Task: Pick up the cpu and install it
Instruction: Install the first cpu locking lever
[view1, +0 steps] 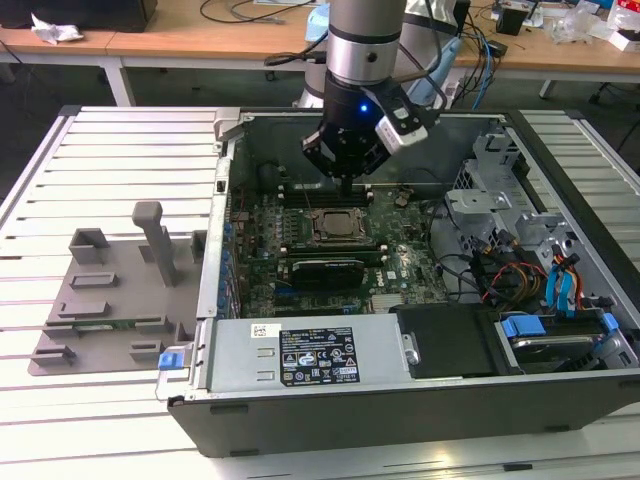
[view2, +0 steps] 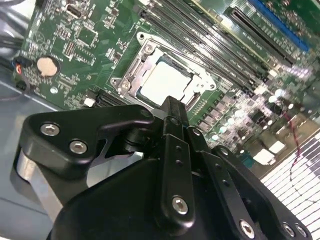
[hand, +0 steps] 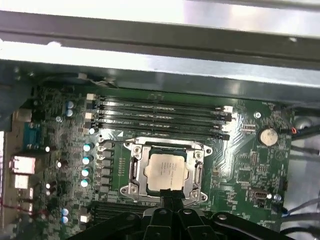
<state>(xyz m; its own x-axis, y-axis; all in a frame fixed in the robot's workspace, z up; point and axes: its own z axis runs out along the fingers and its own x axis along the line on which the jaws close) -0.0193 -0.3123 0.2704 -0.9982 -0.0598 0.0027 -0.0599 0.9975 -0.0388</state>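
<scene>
The cpu (view1: 336, 222) (view2: 164, 82) (hand: 166, 171), a small square chip with a silvery-white top, lies flat inside the metal-rimmed socket frame (view2: 131, 75) (hand: 134, 170) on the green motherboard. My gripper (view1: 347, 183) (view2: 172, 106) (hand: 168, 199) hangs inside the open computer case, a little above the socket. Its black fingers are pressed together with nothing between them. They are apart from the chip.
A grey plastic tray (view1: 110, 300) with slots and posts lies on the slatted table at the exterior view's left. Memory slots (hand: 160, 112) run beside the socket. A power supply (view1: 310, 355) and a cabled drive cage (view1: 530, 260) crowd the case.
</scene>
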